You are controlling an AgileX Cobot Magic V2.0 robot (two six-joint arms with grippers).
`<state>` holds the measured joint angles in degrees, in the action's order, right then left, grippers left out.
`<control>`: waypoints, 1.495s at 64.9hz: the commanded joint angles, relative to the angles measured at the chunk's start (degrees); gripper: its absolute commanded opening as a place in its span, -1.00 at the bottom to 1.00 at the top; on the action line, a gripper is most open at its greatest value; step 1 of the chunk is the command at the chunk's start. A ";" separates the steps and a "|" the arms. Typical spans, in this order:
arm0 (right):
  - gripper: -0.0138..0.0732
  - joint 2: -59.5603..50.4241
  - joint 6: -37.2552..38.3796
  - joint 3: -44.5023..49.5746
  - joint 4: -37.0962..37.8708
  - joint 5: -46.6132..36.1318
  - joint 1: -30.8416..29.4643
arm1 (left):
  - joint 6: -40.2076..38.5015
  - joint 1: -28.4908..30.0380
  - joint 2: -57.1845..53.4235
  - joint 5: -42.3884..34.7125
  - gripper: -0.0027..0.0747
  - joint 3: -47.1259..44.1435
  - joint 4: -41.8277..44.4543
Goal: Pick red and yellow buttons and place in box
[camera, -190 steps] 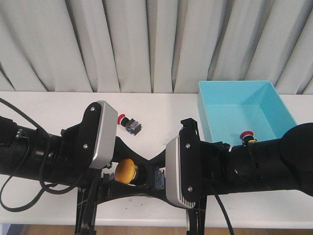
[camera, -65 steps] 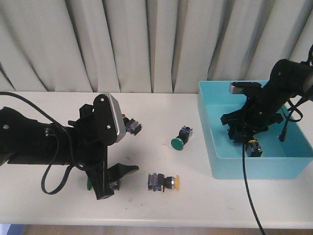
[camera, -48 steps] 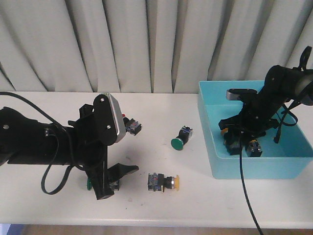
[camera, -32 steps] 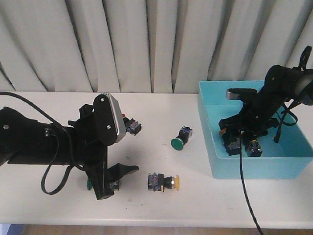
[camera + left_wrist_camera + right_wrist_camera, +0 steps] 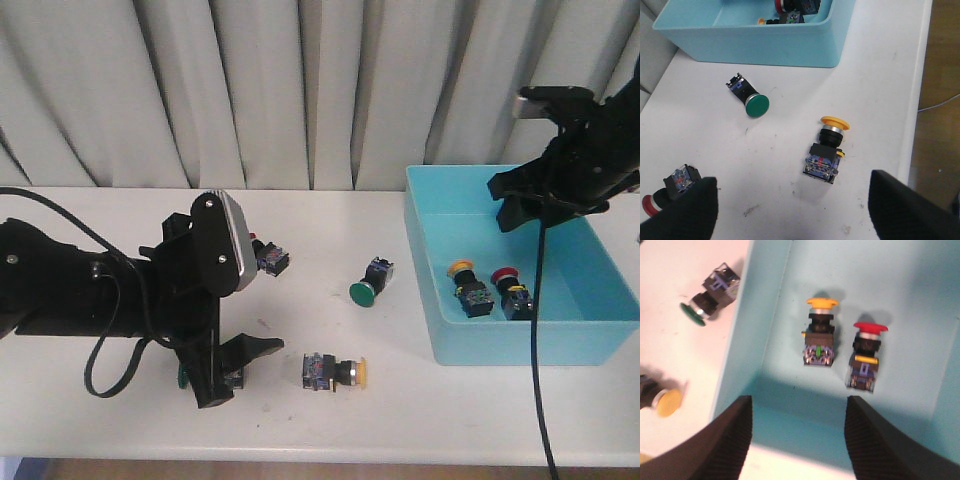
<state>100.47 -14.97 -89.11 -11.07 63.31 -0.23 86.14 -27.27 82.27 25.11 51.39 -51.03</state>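
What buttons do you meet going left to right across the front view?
Green button under the left gripper → red button on the table → yellow button on the table → green button → yellow button in the box → red button in the box.

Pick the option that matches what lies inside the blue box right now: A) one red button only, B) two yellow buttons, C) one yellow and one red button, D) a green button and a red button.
C: the right wrist view shows a yellow button and a red button lying side by side on the floor of the box.
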 commanded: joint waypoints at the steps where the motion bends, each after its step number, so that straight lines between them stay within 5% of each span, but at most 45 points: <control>1: 0.23 -9.80 0.26 4.21 -0.09 -1.69 -0.16 | -0.65 -0.09 -1.63 -1.44 0.60 1.22 -1.73; 29: 0.23 -41.68 0.26 38.54 -0.09 -11.88 -0.16 | -0.72 -0.09 -1.63 -1.39 0.60 1.22 -1.73; 51: 0.14 -52.38 0.00 50.69 -0.09 -19.02 -0.16 | -0.72 -0.09 -1.63 -1.44 0.57 1.22 -1.73; 62: -0.15 -54.23 -0.71 52.00 -0.15 -21.91 -0.16 | -0.77 -0.09 -1.63 -1.37 0.28 1.22 -1.80; 79: -0.71 -54.42 -1.07 52.50 -0.20 -21.63 -0.16 | -4.77 -0.09 -1.63 -0.81 -0.54 1.22 -3.30; 89: -0.70 -54.42 -1.07 52.50 -0.20 -21.89 -0.16 | -9.70 -0.09 -1.63 -0.96 -0.95 1.22 -3.30; 97: -0.70 -54.42 -0.97 52.50 -0.11 -19.47 -0.16 | -10.69 -0.09 -1.63 -0.96 -0.95 1.22 -3.24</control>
<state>46.41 -15.51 -35.12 -10.92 45.05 -0.23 76.89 -27.27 82.27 25.31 51.39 -52.14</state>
